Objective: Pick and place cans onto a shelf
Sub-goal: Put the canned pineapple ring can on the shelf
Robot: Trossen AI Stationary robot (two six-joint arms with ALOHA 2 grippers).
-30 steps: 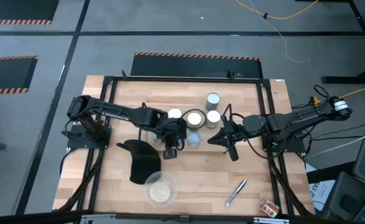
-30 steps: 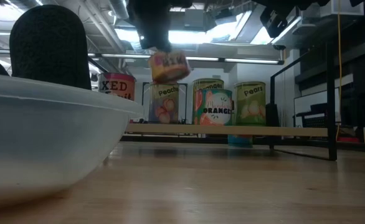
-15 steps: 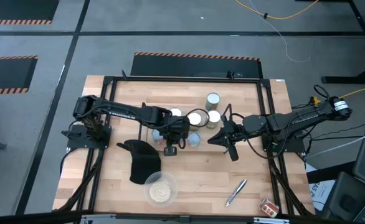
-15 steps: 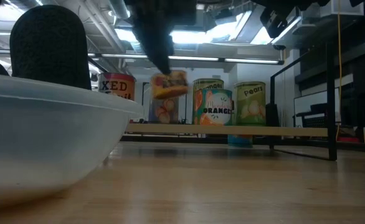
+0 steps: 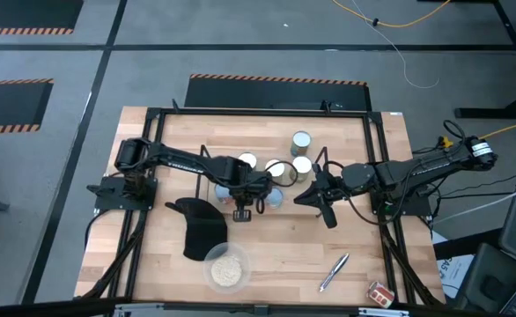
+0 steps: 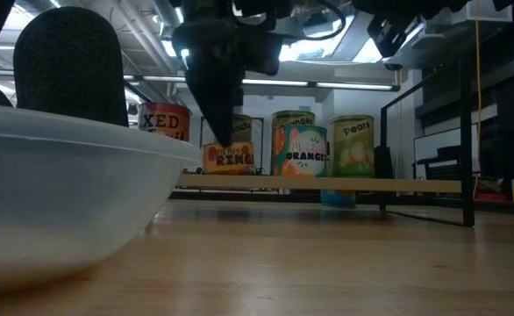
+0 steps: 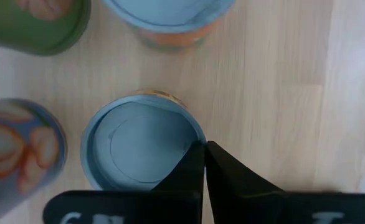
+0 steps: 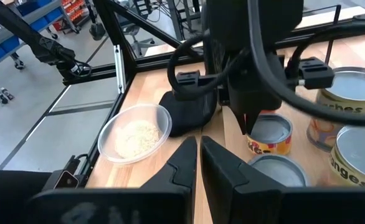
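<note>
Left gripper (image 7: 203,163): dark two-finger tool, fingers pinched together on the rim of a short tin; reaching over the shelf at mid-table (image 5: 245,195).
Held tin (image 7: 142,140): short cylindrical can, pale blue top, orange-yellow label; directly under the left gripper, bottom down at the level of the shelf's upper board (image 6: 228,157) (image 8: 268,134).
Shelf (image 6: 327,183): low rack, thin black wire frame, light wooden boards; beneath and around the left gripper.
Orange can (image 6: 304,151): labelled tin with blue band, upright on the upper board, just beside the held tin.
Pears can (image 6: 352,145): green-labelled tin, upright on the board, beyond the orange can from the left gripper.
Red-lettered can (image 6: 164,123): white and red label, partly hidden by the bowl, on the other side of the left gripper.
Silvery-topped can (image 5: 301,141): standing apart, beyond the shelf cluster from the left gripper.
Right gripper (image 5: 317,195): fingers nearly together, holding nothing visible; hovering beside the shelf, pointing toward the left gripper (image 8: 198,163).
Clear bowl of pale grains (image 5: 226,268): near table edge, well apart from both grippers.
Silver pen (image 5: 334,272): on the wooden tabletop, nearer the right gripper.
</note>
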